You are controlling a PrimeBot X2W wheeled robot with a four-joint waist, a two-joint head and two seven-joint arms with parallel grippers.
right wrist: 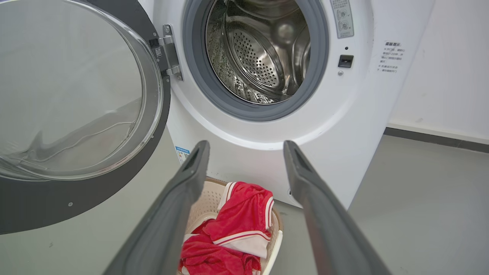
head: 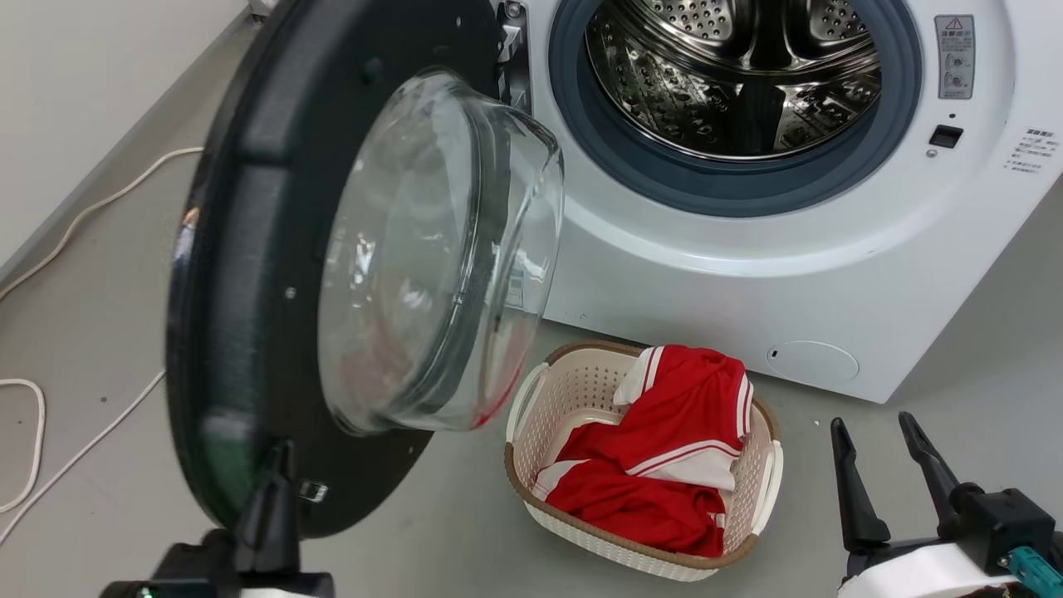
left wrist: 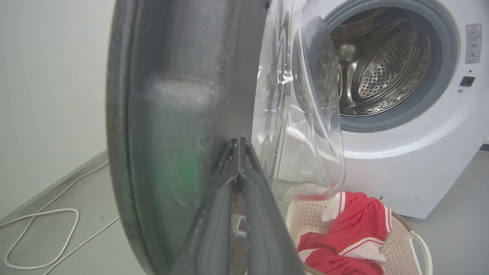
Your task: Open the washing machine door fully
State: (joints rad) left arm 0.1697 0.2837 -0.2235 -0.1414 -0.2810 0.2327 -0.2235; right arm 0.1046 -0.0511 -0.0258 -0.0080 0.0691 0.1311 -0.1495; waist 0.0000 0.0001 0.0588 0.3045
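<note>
The washing machine door (head: 241,291) hangs open (glass bulging right), left gripper (head: 282,457) at its rim.

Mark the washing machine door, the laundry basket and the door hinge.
washing machine door (head: 249,274), head view, black rim.
laundry basket (head: 581,390), head view, bare inner wall.
door hinge (right wrist: 170,53), right wrist view, metal bracket.

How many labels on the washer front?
3: warning sticker upper right of the drum opening; text label further right; small sticker low by the door. The door may hide more.
</note>
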